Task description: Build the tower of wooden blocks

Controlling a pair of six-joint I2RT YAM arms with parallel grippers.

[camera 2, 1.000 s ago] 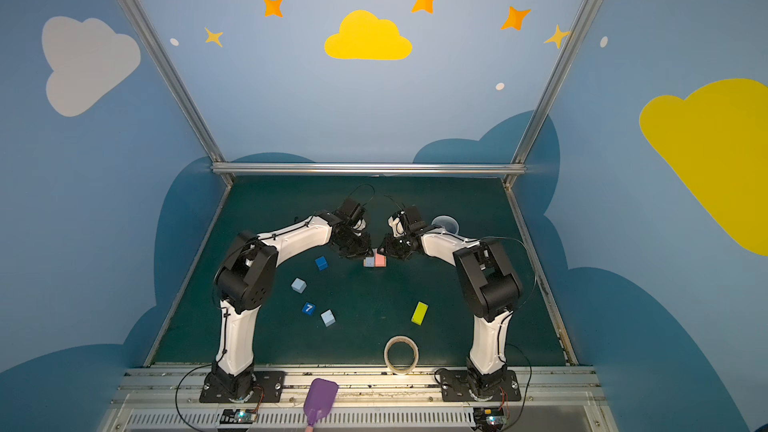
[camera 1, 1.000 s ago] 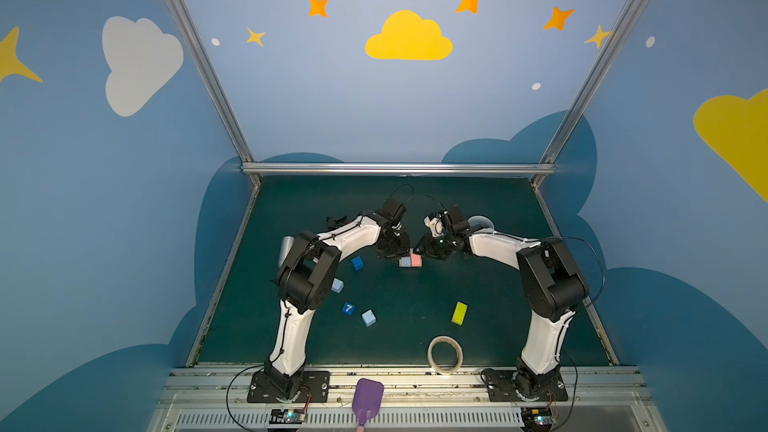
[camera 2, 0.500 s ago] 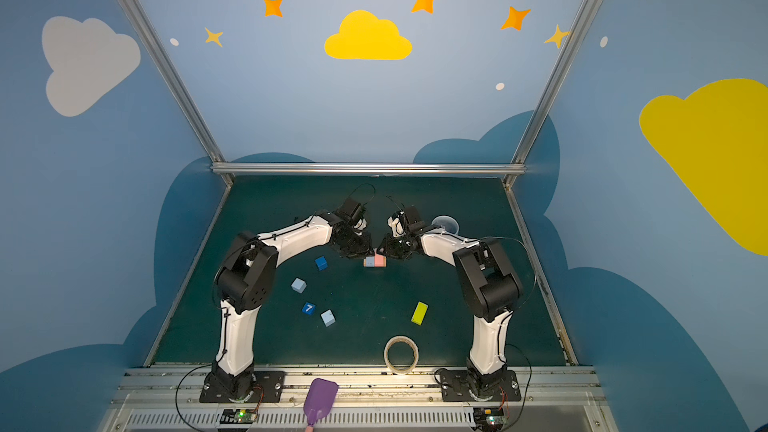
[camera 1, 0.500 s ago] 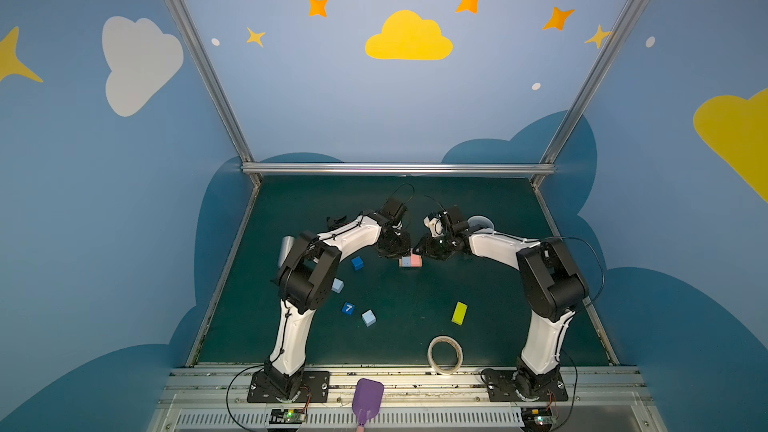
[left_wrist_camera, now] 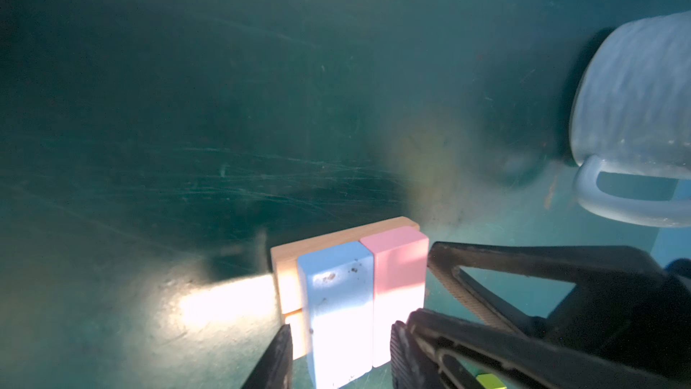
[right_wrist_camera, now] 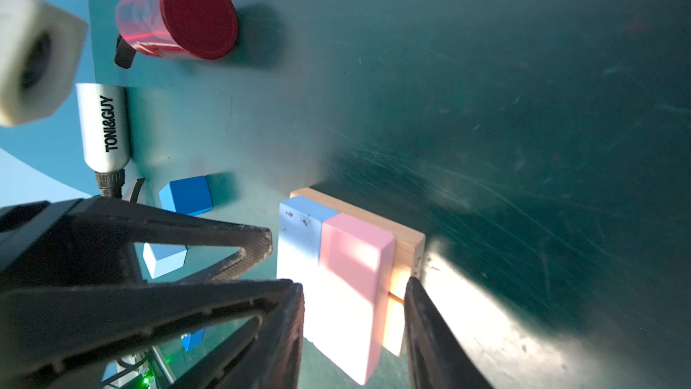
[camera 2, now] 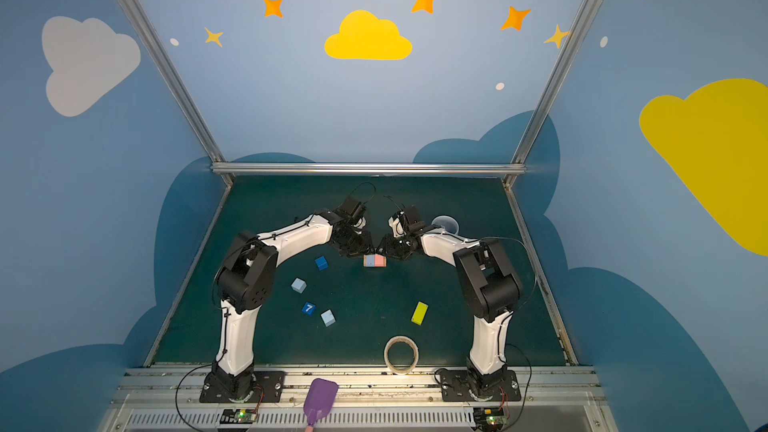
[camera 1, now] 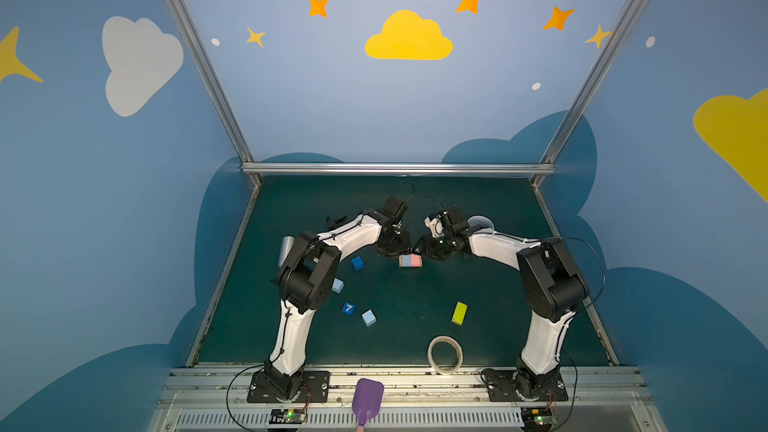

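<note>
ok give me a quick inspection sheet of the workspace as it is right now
surface: dark green mat, scratched, with a bright light patch beside the stack
job's things: light-blue flat block and pink flat block lie side by side on a pale wooden layer; loose on the mat are a dark blue cube, "7" cube, light-blue cubes and a yellow-green block
clutter: tape roll, red bottle, TONI&GUY can, white mug, purple scoop on the front rail
grippers: left tool and right tool straddle the stack from opposite sides; grip cannot be told
cables: black wrist loops, clear of the blocks
surroundings: blue walls with a yellow cloud, aluminium frame
</note>
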